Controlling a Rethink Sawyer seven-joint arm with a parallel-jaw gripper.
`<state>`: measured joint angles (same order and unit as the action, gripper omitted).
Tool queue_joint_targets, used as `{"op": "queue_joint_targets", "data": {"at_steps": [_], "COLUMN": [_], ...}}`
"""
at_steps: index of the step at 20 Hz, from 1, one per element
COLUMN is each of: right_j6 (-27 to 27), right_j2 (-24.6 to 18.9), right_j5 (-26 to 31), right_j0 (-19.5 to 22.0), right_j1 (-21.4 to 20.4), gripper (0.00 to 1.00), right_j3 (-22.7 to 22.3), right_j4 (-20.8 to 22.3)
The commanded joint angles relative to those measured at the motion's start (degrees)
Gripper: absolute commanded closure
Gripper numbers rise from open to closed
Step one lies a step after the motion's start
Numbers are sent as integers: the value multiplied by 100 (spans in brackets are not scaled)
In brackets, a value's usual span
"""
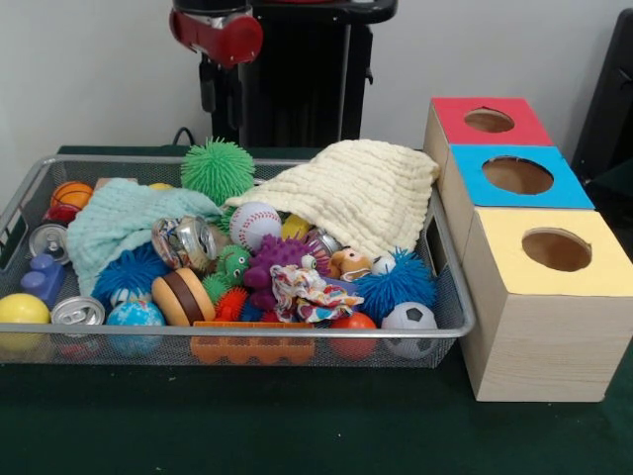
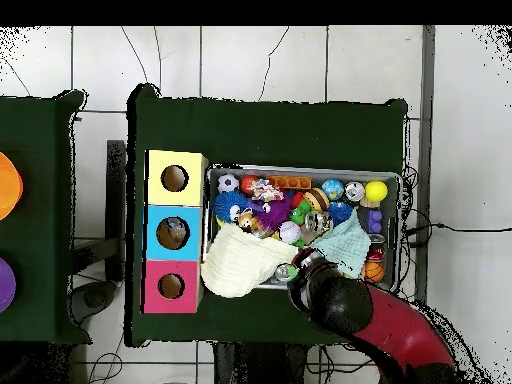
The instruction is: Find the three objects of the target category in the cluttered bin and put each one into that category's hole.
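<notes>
The silver wire mesh bin (image 1: 247, 336) is packed with toys and two cloths; it also shows in the overhead view (image 2: 300, 171). A shiny see-through bottle (image 1: 184, 240) lies on its side in the middle, beside the teal cloth (image 1: 119, 223). Another shiny item (image 1: 321, 242) peeks from under the cream cloth (image 1: 351, 193); I cannot tell if it is a bottle or a can. My arm's end (image 2: 305, 268) hangs over the bin's edge nearest the robot. It hides the gripper from above. The front view shows the raised red arm (image 1: 216, 30) and the gripper's black fingers.
Three wooden boxes stand beside the bin, each with a top hole: red (image 1: 490, 120), blue (image 1: 517, 175), yellow (image 1: 556, 249). Silver cans (image 1: 47, 240) (image 1: 77, 312), balls, spiky toys and a green spiky ball (image 1: 218, 168) fill the bin.
</notes>
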<state>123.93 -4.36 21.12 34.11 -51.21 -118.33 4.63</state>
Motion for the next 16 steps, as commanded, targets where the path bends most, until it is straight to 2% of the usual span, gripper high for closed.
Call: {"op": "queue_joint_targets", "data": {"at_steps": [1, 9, 16], "right_j6": [-903, -370, 41], "right_j2": [-1108, -1186, -1070], "right_j5": [-497, -539, -762], "right_j0": [214, 171, -94], "right_j1": [393, 635, 858], "gripper": [0, 0, 0], "right_j3": [-469, -259, -147], "right_j4": [857, 1301, 1425]}}
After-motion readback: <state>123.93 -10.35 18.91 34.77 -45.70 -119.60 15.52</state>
